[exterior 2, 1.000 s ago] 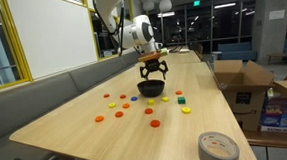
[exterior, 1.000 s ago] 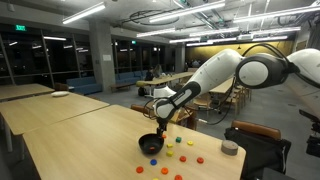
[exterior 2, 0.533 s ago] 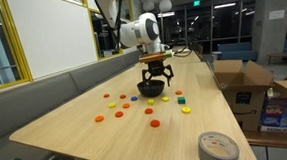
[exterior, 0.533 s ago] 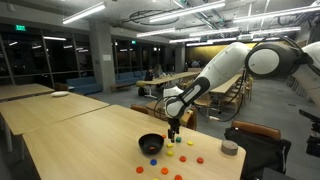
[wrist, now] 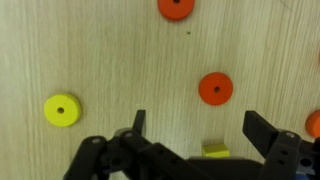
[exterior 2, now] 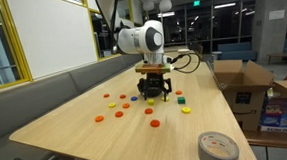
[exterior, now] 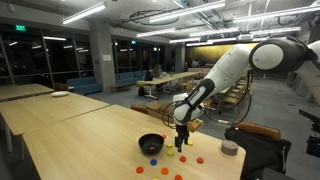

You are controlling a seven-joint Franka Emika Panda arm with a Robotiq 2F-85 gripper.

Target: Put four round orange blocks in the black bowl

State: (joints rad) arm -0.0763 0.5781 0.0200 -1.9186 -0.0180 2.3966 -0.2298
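Note:
The black bowl [exterior: 151, 144] stands on the wooden table [exterior: 80, 140]; in the opposite exterior view my gripper hides most of it. Several round orange blocks lie scattered on the table [exterior: 198, 159] [exterior 2: 154, 122] [exterior 2: 119, 115]. My gripper [exterior: 181, 141] [exterior 2: 152, 90] is open and empty, low over the table beside the bowl. In the wrist view the open fingers [wrist: 200, 135] straddle bare wood with a small yellow block [wrist: 214, 150] between them. One orange block [wrist: 215, 88] lies just ahead of the fingers, another [wrist: 175, 8] lies farther off, and a third [wrist: 313, 124] shows at the frame's edge.
A yellow disc [wrist: 61, 110] [exterior 2: 186, 110] and small blue and green pieces [exterior 2: 181, 99] lie among the orange ones. A grey roll of tape lies near the table's edge. Cardboard boxes [exterior 2: 239, 84] stand beside the table.
My gripper has moved from above the black bowl sideways over the scattered pieces and has come down closer to the table. The bowl and the pieces have not moved.

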